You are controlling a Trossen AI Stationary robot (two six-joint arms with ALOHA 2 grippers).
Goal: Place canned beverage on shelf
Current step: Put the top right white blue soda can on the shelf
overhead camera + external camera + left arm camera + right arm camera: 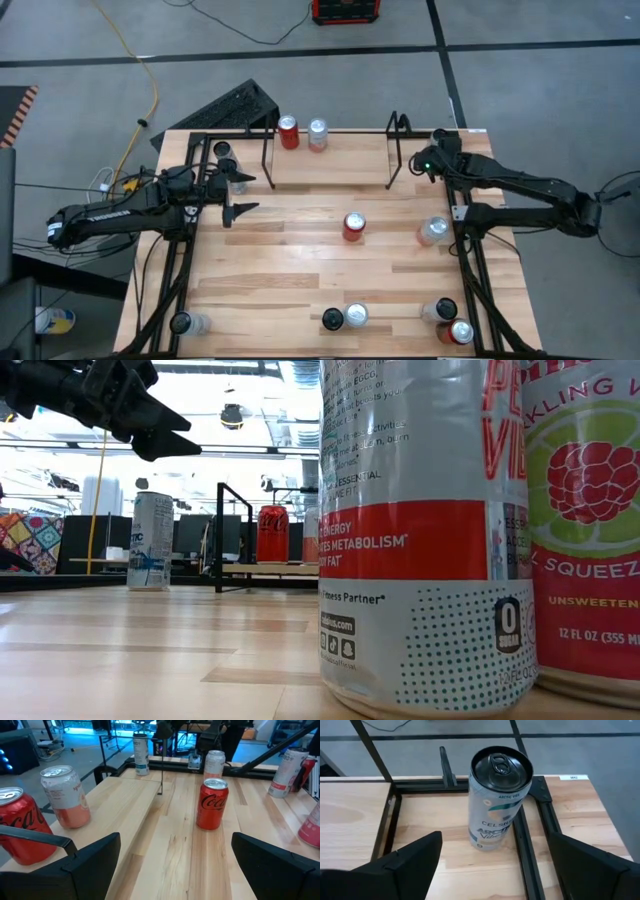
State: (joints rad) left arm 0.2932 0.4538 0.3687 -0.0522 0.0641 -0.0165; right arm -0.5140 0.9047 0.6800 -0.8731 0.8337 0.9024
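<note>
Red can (212, 803): Coca-Cola. Slim can (498, 799): Celsius.

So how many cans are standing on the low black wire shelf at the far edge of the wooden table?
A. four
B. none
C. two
C: a red cola can and a silver can stand side by side on the shelf, and the rest of it is bare.

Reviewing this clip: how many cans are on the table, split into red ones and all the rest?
Red cans: 3
Other cans, silver or white: 8
Total: 11
</note>
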